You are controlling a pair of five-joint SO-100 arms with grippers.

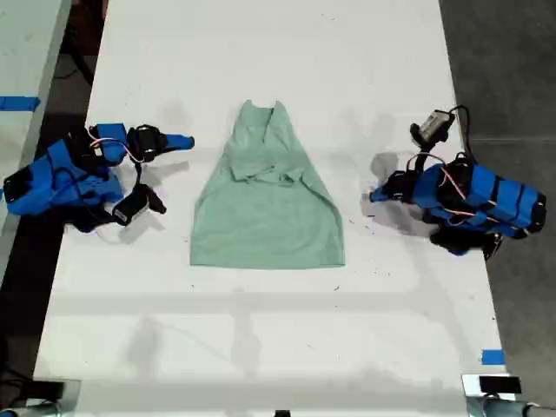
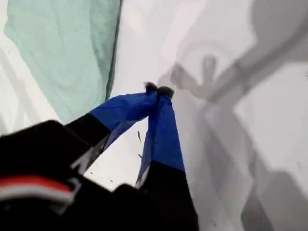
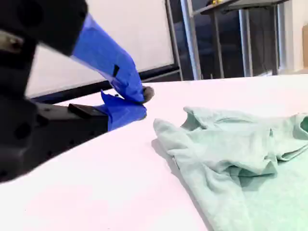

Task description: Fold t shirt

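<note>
The pale mint-green t shirt [image 1: 268, 208] lies flat mid-table, narrow neck end far, wide hem near, sleeves folded in over its chest. My first gripper [image 1: 373, 196] is shut and empty, resting low at the exterior view's right, a short gap from the shirt's side edge. In the first wrist view its tips [image 2: 159, 89] meet beside the t shirt [image 2: 62, 48]. At the exterior view's left, my second gripper [image 1: 185, 141] is shut on nothing and points at the neck end. The second wrist view has this gripper [image 3: 142, 102] well above the table, apart from the t shirt [image 3: 240, 154].
The white table [image 1: 261, 330] carries both arms and the shirt. A blue tape mark [image 1: 493, 357] sits near its front corner at the exterior view's right. Another surface with blue tape [image 1: 17, 103] stands beyond a dark gap at the exterior view's left.
</note>
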